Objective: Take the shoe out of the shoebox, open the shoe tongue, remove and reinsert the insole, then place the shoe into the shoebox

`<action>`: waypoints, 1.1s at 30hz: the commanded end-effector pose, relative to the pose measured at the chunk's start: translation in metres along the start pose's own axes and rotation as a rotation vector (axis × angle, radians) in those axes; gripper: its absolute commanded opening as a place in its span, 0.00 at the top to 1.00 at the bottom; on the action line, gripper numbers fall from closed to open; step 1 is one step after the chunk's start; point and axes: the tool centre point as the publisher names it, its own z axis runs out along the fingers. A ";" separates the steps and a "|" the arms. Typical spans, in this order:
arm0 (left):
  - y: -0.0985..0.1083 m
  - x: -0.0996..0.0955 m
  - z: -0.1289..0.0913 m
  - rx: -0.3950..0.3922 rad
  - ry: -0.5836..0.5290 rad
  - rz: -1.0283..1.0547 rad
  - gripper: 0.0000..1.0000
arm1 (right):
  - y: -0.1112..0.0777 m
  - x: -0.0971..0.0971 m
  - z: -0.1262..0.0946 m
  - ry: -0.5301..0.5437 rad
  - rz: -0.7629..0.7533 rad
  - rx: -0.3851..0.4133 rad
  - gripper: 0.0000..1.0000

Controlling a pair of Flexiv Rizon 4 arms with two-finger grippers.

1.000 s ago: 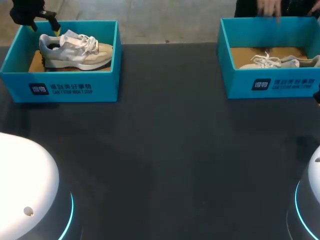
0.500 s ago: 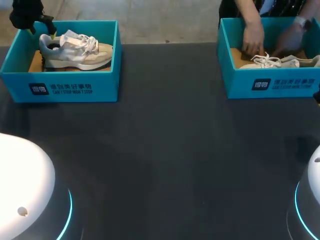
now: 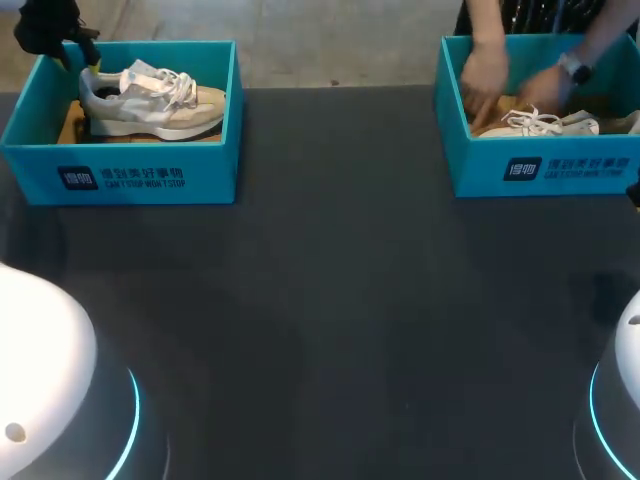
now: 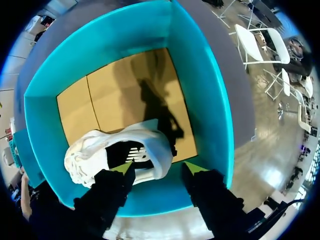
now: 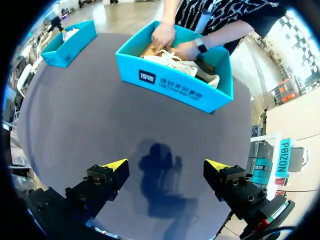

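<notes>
Left gripper (image 4: 159, 168) sits over the back end of the left shoebox (image 3: 130, 175), at the end farthest from the right shoebox (image 3: 545, 165). Its fingers are spread and grip nothing. The shoe (image 4: 120, 152) lies inside this box on the cardboard floor, with its heel toward the gripper. In the wrist view the heel collar is just ahead of the yellow tips, one tip near the collar and the other clear of it, beside the box's end wall.

Risks as I read them:
- There is little room between heel and end wall. A finger going down there could land on the rim, or pinch the wall together with the shoe, and the box would lift or skid on the counter (image 3: 350, 300).
- A pinch on the soft collar alone may let the toe droop and catch the far wall on the way out.
- The tongue and laces sit loose on top and may snag.

Right gripper (image 5: 165, 164), jaws wide and empty, hangs over bare counter, well apart from the left shoebox. A person's hands (image 3: 485, 75) are inside the right shoebox on a second shoe (image 3: 545, 123). Any sweep of the right arm that way risks contact.
</notes>
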 end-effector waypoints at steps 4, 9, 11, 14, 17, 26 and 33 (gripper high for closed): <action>0.013 0.008 0.022 0.061 -0.011 0.001 0.42 | 0.000 0.000 0.000 0.002 -0.001 0.000 0.00; 0.014 0.011 0.032 0.080 -0.012 -0.012 0.40 | 0.000 0.000 0.000 0.002 -0.001 0.000 0.00; 0.014 0.012 0.034 0.086 -0.009 -0.014 0.43 | 0.000 0.000 0.000 0.002 -0.001 0.000 0.00; 0.013 0.012 0.037 0.094 -0.009 -0.015 0.45 | 0.000 0.000 0.000 0.002 -0.001 0.000 0.00; 0.011 0.012 0.042 0.103 -0.015 -0.026 0.43 | 0.000 0.000 0.000 0.002 -0.001 0.000 0.00; 0.000 0.011 0.045 0.125 -0.030 -0.050 0.34 | 0.000 0.000 0.000 0.002 -0.001 0.000 0.00; -0.007 0.008 0.053 0.144 -0.038 -0.084 0.32 | 0.000 0.000 0.000 0.002 -0.001 0.000 0.00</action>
